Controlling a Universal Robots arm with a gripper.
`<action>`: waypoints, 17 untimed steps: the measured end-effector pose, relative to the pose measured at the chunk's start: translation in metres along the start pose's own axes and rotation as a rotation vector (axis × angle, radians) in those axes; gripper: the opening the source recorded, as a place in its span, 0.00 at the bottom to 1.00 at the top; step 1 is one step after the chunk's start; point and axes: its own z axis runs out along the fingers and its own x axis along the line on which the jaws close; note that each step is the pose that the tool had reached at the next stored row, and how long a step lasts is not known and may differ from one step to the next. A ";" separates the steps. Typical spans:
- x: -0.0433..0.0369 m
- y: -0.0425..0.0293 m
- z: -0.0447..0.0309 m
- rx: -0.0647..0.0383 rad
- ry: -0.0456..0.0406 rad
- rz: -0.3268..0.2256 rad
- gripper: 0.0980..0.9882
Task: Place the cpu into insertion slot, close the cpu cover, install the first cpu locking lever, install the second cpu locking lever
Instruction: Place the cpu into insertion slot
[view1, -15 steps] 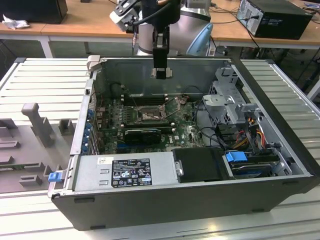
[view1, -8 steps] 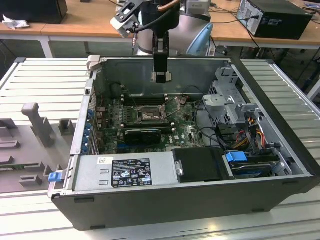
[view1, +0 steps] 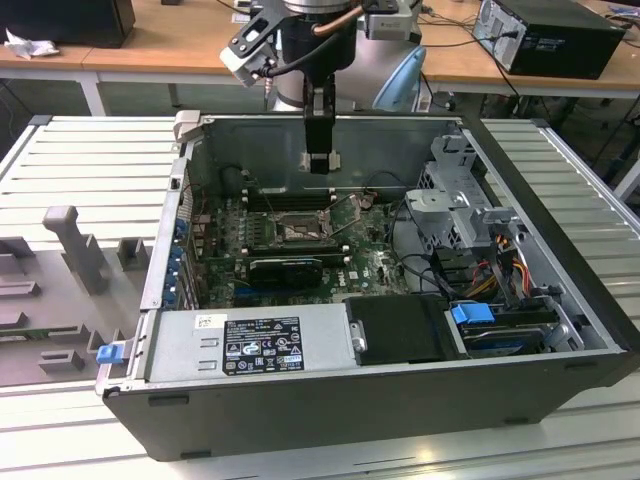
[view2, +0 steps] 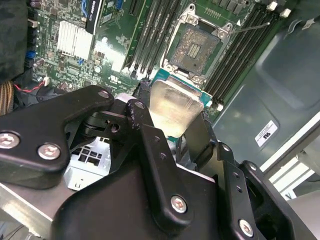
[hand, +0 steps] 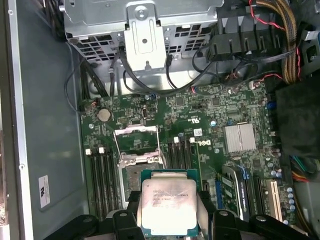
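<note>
My gripper (view1: 320, 160) hangs inside the open computer case, above the back of the green motherboard (view1: 380, 262), and is shut on the cpu (hand: 169, 200). The cpu is a small flat square chip with a pale silver top (view2: 172, 107), pinched by its edges between the black fingers (view2: 142, 122). The insertion slot (view2: 195, 47) lies just past the chip with its dark centre bare and nothing in it. In the exterior view the slot (view1: 297, 230) is below and slightly toward the viewer from the gripper. The cpu cover (hand: 136, 130) stands swung open. A thin locking lever (view2: 255, 25) sticks up beside the slot.
Long black memory slots (view2: 150, 35) run on both sides of the slot. A grey drive cage (view1: 455, 200) with cables stands at the exterior view's right, and a power supply (view1: 250, 345) at the front. A silver heat sink (hand: 240, 138) sits on the board. Case walls (view1: 330, 135) ring everything.
</note>
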 end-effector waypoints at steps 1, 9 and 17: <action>0.0000 -0.0004 0.0023 0.000 -0.0004 0.000 0.48; -0.0001 -0.0024 0.0159 0.008 -0.0036 -0.001 0.48; -0.0003 -0.0043 0.0272 0.015 -0.0056 -0.001 0.48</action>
